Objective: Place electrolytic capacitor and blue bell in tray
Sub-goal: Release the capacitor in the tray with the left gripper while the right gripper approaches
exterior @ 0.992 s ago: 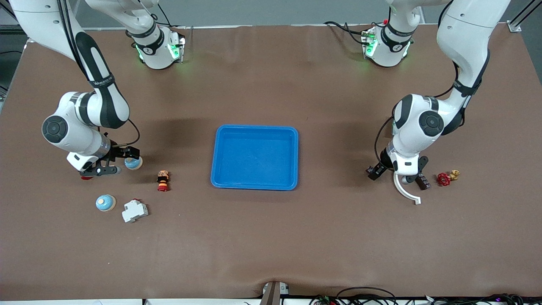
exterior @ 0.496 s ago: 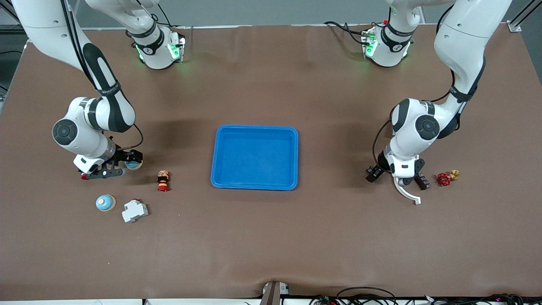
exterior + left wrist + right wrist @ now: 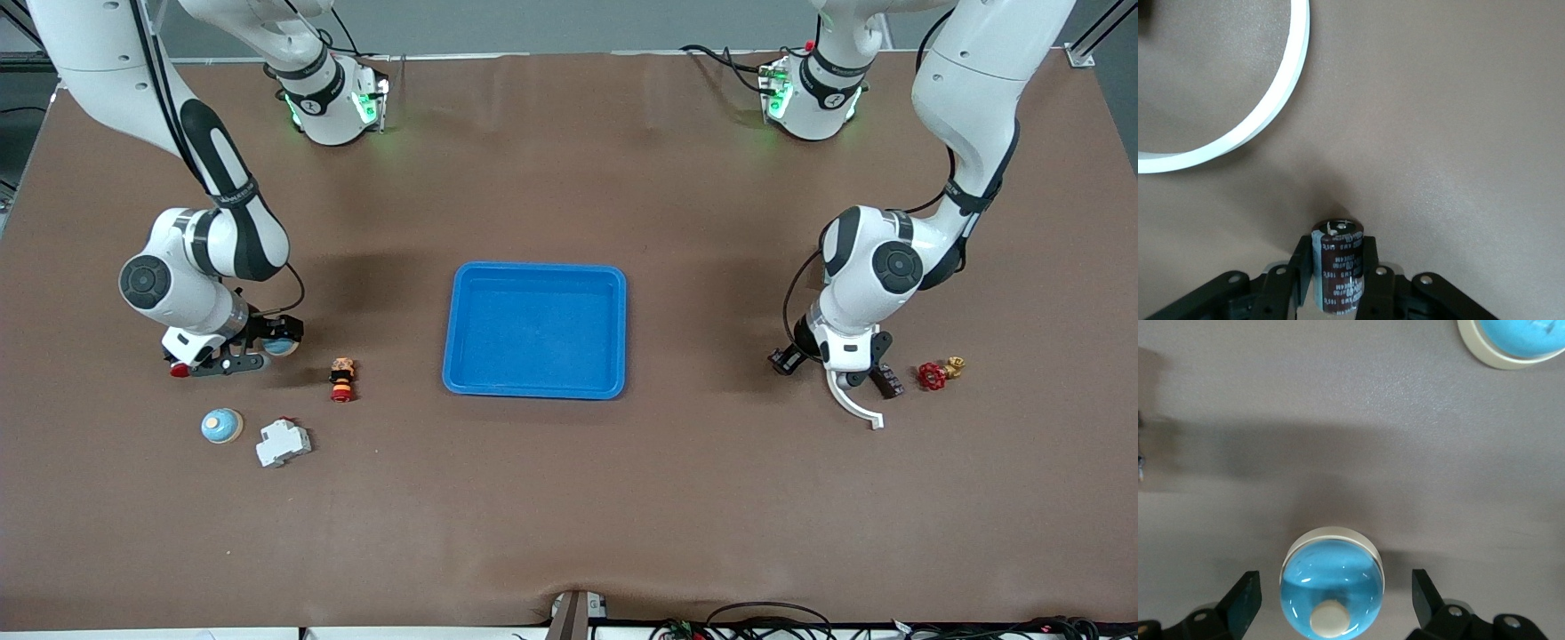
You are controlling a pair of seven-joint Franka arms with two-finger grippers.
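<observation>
The bright-blue tray (image 3: 536, 268) lies in the middle of the table with nothing in it. My left gripper (image 3: 1337, 253) is shut on the electrolytic capacitor (image 3: 1338, 270), a dark brown cylinder with a pale stripe, low over the table. In the front view this gripper (image 3: 840, 373) is toward the left arm's end and its hand hides the capacitor. My right gripper (image 3: 1335, 587) stands open around a blue bell (image 3: 1331, 577) that rests on the table, with a clear gap on each side. The front view shows that bell (image 3: 283, 345) at the right gripper (image 3: 277, 343).
A second blue bell (image 3: 221, 426) and a white breaker (image 3: 283, 442) lie nearer the camera than the right gripper. A small red-and-orange figure (image 3: 341, 379) stands between that bell and the tray. A white curved piece (image 3: 853, 404) and a red valve (image 3: 933, 375) lie by the left gripper.
The left gripper's fingers have closed onto the capacitor. The right arm has moved down a little and settled around the blue bell, still open.
</observation>
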